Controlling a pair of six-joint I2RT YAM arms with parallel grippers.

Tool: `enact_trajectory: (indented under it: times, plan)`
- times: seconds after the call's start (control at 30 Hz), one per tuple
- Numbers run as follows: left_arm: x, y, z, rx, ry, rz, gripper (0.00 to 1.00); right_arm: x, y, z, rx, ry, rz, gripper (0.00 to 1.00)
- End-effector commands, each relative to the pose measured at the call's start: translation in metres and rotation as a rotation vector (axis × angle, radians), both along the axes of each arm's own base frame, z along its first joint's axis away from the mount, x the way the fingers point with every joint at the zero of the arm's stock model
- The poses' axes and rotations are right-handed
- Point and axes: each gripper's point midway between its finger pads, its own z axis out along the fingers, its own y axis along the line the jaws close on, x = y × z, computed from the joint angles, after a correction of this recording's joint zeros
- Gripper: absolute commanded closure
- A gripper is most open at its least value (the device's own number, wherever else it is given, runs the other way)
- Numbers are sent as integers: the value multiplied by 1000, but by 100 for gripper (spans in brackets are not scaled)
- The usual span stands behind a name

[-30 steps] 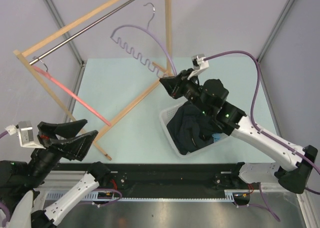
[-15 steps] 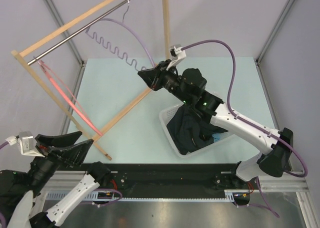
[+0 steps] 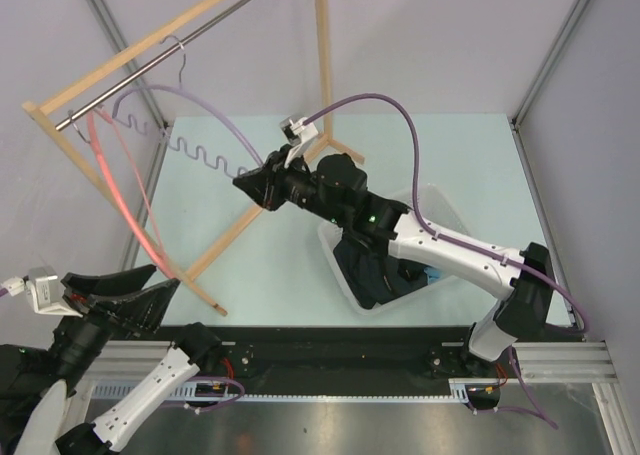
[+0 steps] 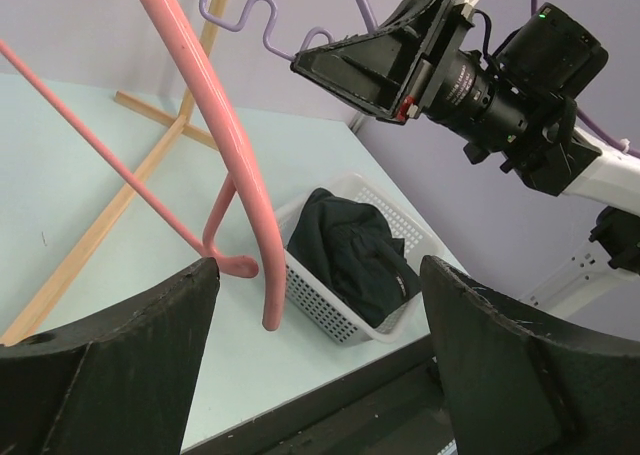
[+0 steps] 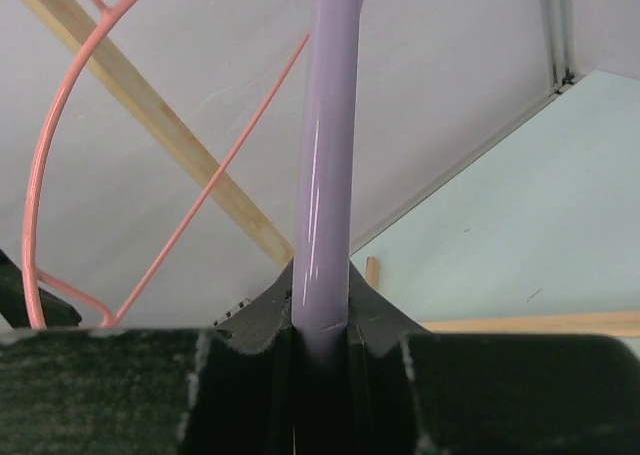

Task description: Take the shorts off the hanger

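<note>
The pale worktop point(image 3: 280, 275) carries a wooden rack point(image 3: 322, 55) beyond both arms. Behind and below the right fingers point(image 5: 100, 395), a white basket point(image 4: 320, 300) holds the dark shorts point(image 3: 375, 265), crumpled, with no clear long axis. Those fingers clench the purple hanger point(image 5: 325, 175), which runs leftward up to the rail. The left fingers point(image 4: 110, 365) are spread wide, grasping nothing.

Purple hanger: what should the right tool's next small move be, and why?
Probably ease the hook down onto the metal rail, then open. The right tool is shut on the bare purple hanger, its hook sits right at the rail, and the dark shorts already lie in the basket.
</note>
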Motion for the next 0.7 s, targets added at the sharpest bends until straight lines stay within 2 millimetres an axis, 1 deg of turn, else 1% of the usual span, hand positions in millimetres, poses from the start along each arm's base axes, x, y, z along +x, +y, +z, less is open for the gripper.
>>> enact_trajectory:
  times: [0.0, 0.03, 0.07, 0.13, 0.17, 0.2, 0.3, 0.37, 0.43, 0.5, 0.57, 0.6, 0.63, 0.67]
  plan:
    - [-3, 8, 3, -10, -21, 24, 14, -31, 16, 29, 27, -126, 108, 100]
    - [-3, 9, 3, -10, -20, 26, 14, -36, 20, 21, -16, -158, 118, 100]
    - [-3, 9, 4, -12, -21, 27, 14, -49, 27, 21, -28, -178, 142, 100]
    - [-4, 10, 5, -16, -24, 29, 14, -58, 35, 12, -71, -200, 142, 100]
    - [-3, 9, 6, -17, -25, 29, 14, -62, 37, 14, -83, -230, 139, 100]
    - [-3, 9, 6, -19, -28, 27, 14, -70, 41, 12, -97, -235, 128, 100]
    - [-4, 8, 10, -28, -38, 21, 14, -78, 49, 7, -133, -259, 84, 100]
    - [-5, 8, 13, -33, -46, 13, 14, -79, 53, 1, -155, -273, 54, 99]
    - [-5, 7, 14, -34, -48, 13, 14, -84, 56, -1, -168, -278, 32, 93]
    - [-4, 6, 13, -31, -44, 13, 14, -83, 58, -6, -185, -281, 13, 92]
    - [-4, 6, 12, -30, -41, 13, 14, -86, 58, -8, -191, -278, 11, 85]
    - [-4, 6, 11, -28, -39, 12, 14, -84, 56, -8, -193, -270, 0, 80]
    - [-3, 5, 10, -27, -34, 13, 14, -84, 55, -9, -196, -266, -6, 68]
    - [-3, 6, 9, -27, -34, 14, 14, -82, 53, -12, -203, -262, -14, 64]
